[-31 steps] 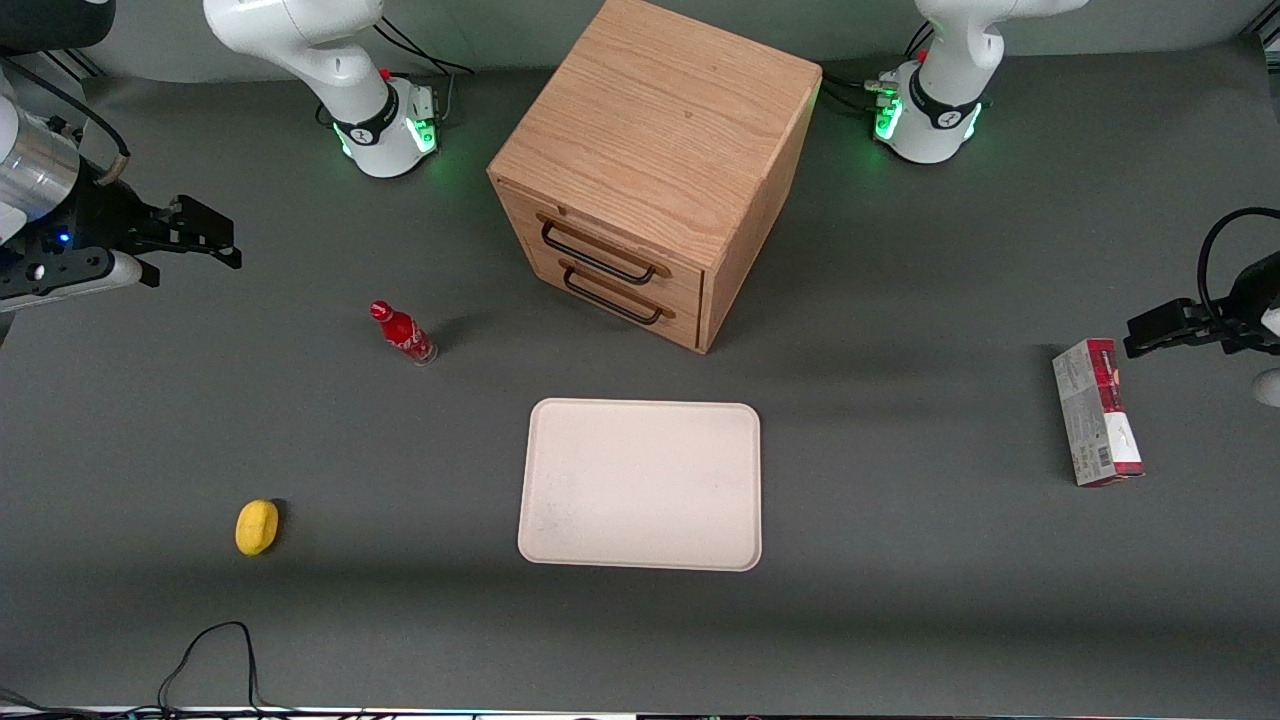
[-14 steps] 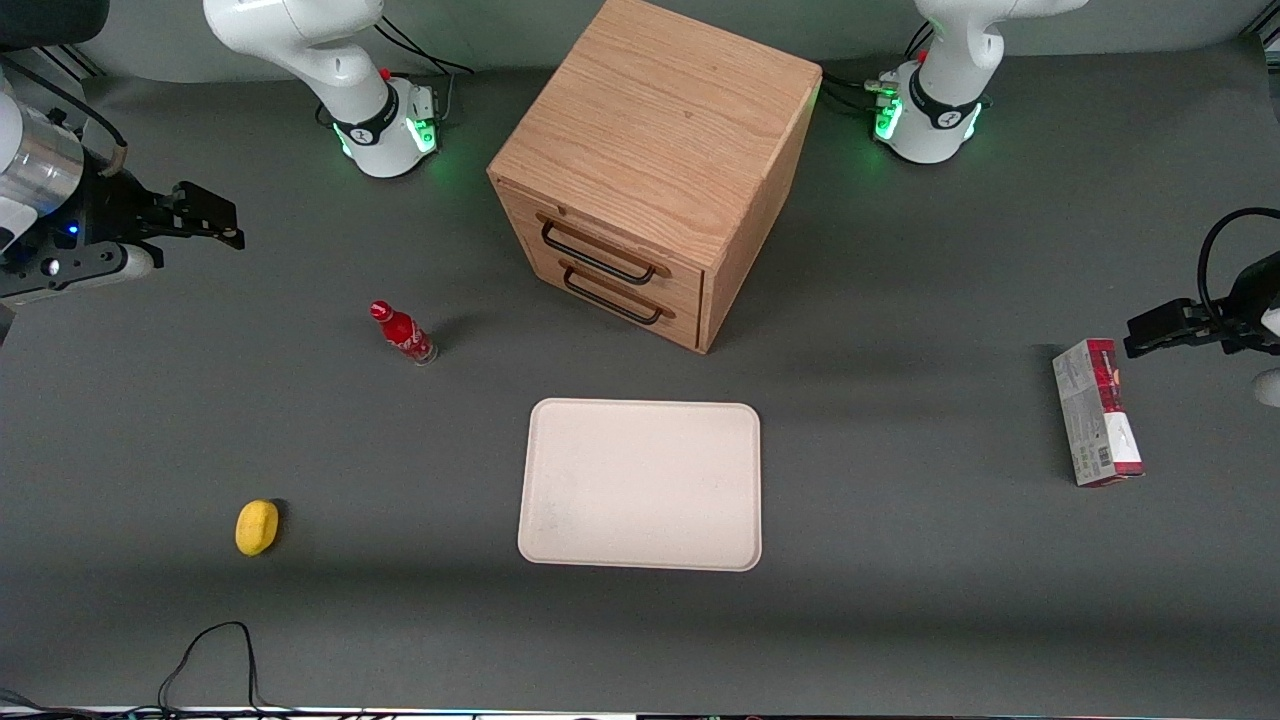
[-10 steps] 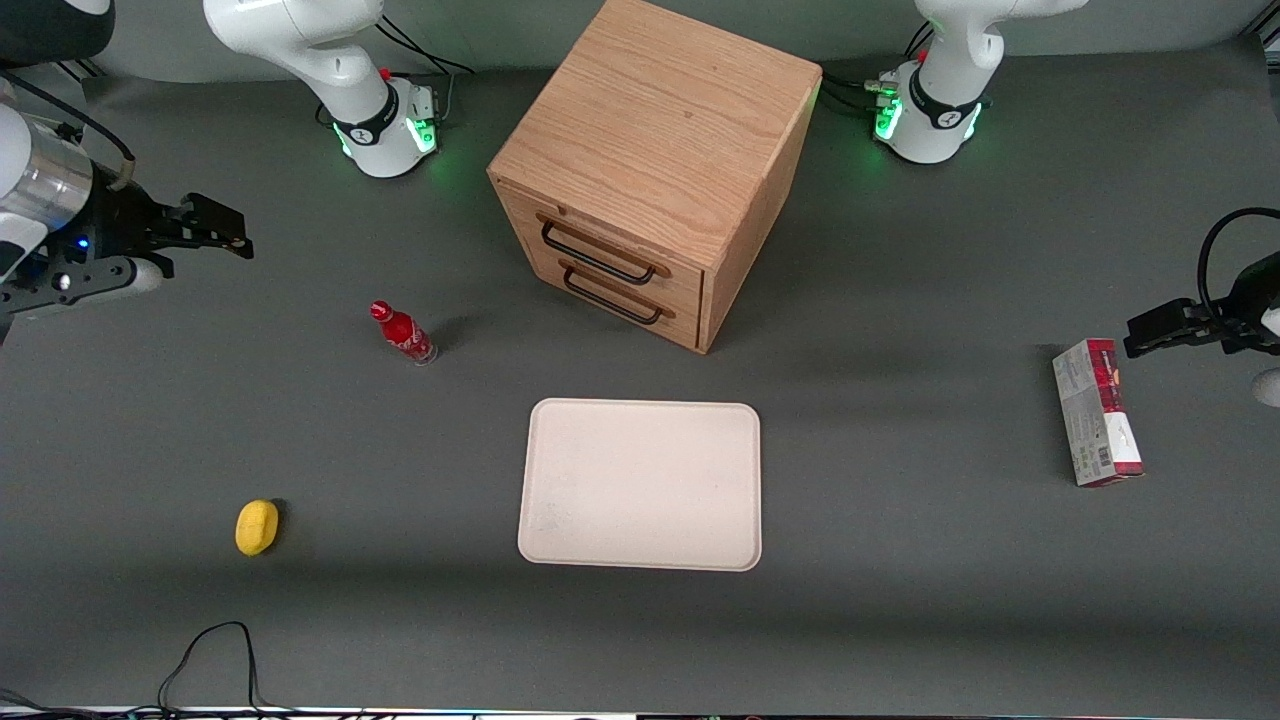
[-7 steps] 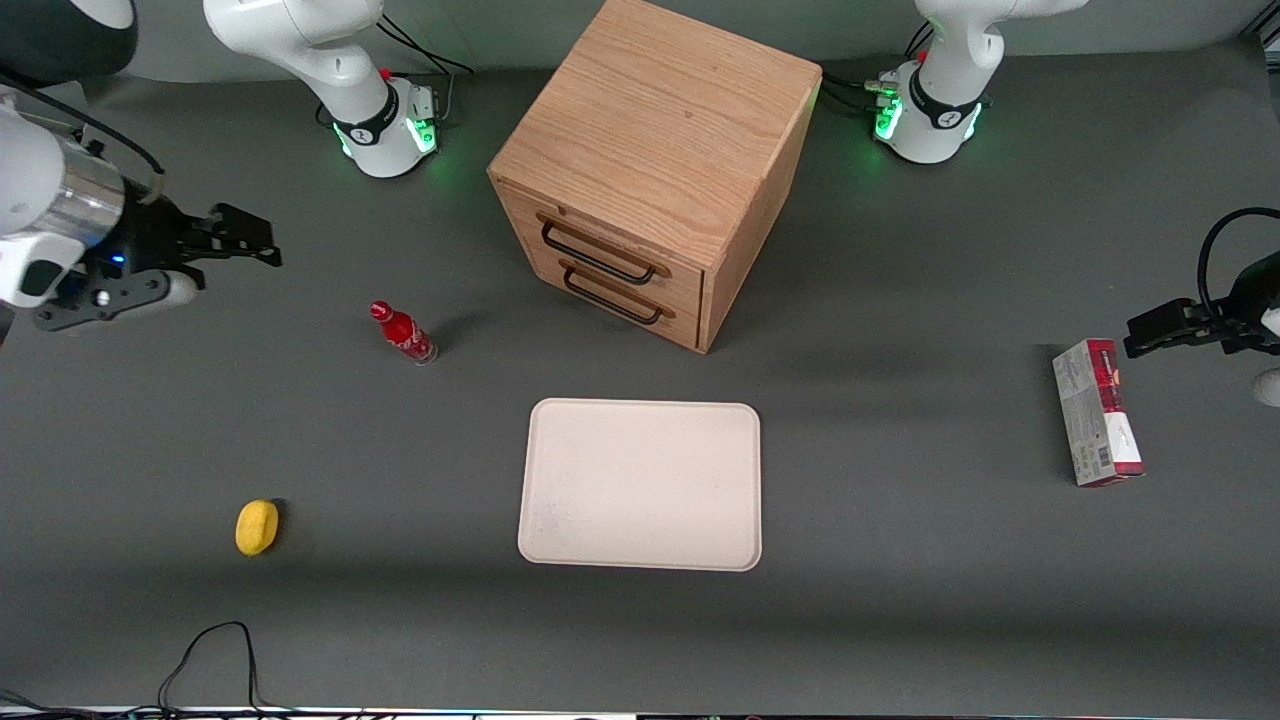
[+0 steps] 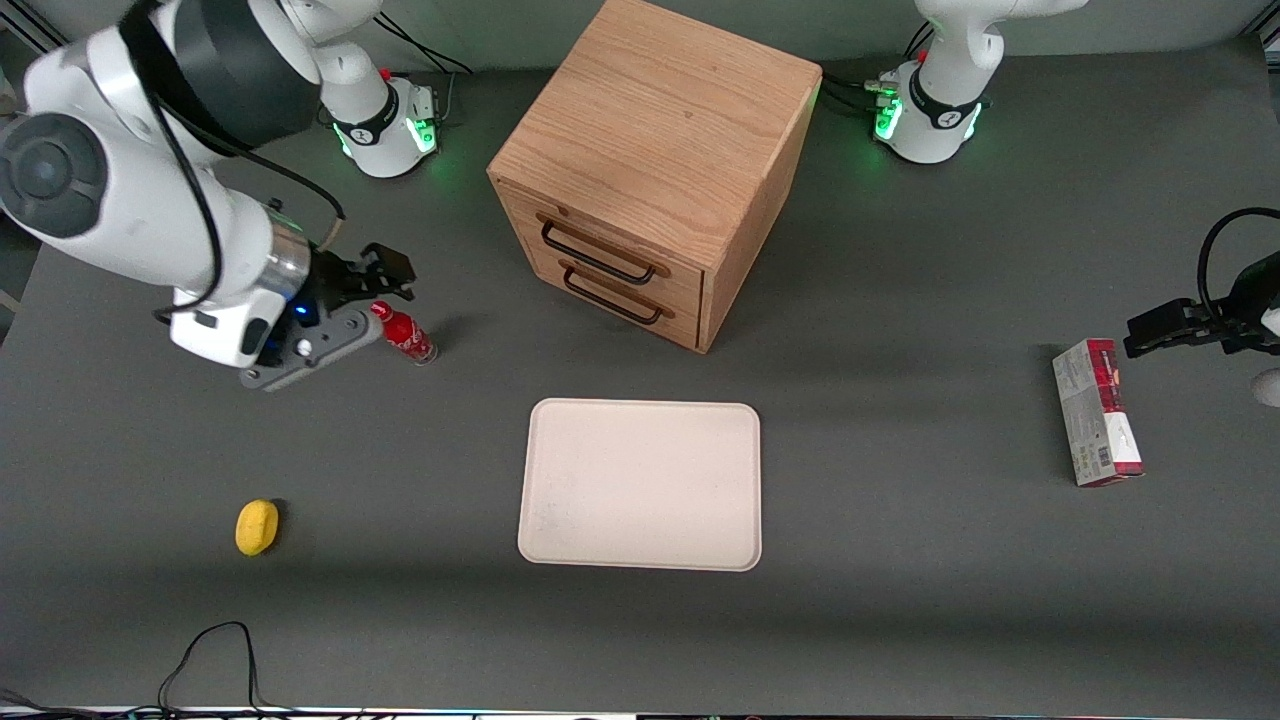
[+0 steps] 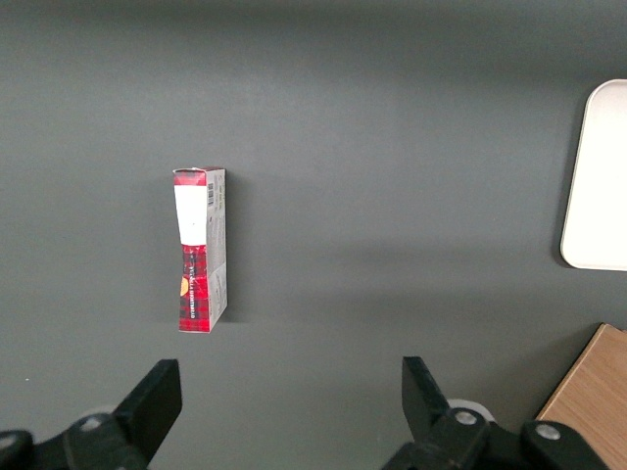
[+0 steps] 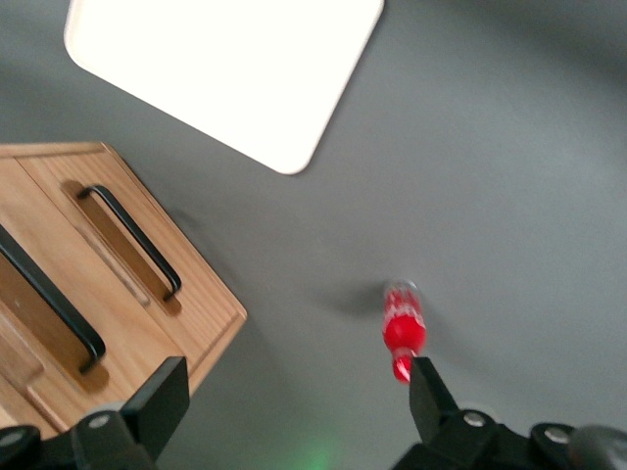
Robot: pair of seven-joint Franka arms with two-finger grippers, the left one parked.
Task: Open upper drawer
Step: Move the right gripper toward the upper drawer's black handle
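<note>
Gripper (image 5: pixel 392 272) is seen spread open, empty, above the red bottle (image 5: pixel 404 333), moved in from the working arm's table end. Upper drawer (image 5: pixel 600 248), light oak with black wire handle, is seen shut in cabinet (image 5: pixel 660 140).

- A red bottle (image 5: pixel 404 334) stands upright on the gray table (image 5: pixel 900 600), toward the working arm's end.
- A cream tray (image 5: pixel 640 485) lies flat, nearer the front camera than the wooden cabinet (image 5: pixel 655 130).
- A yellow sponge (image 5: pixel 256 527) sits well apart from the bottle.
- A red-and-white box (image 5: pixel 1096 412) lies toward the parked arm's end.
</note>
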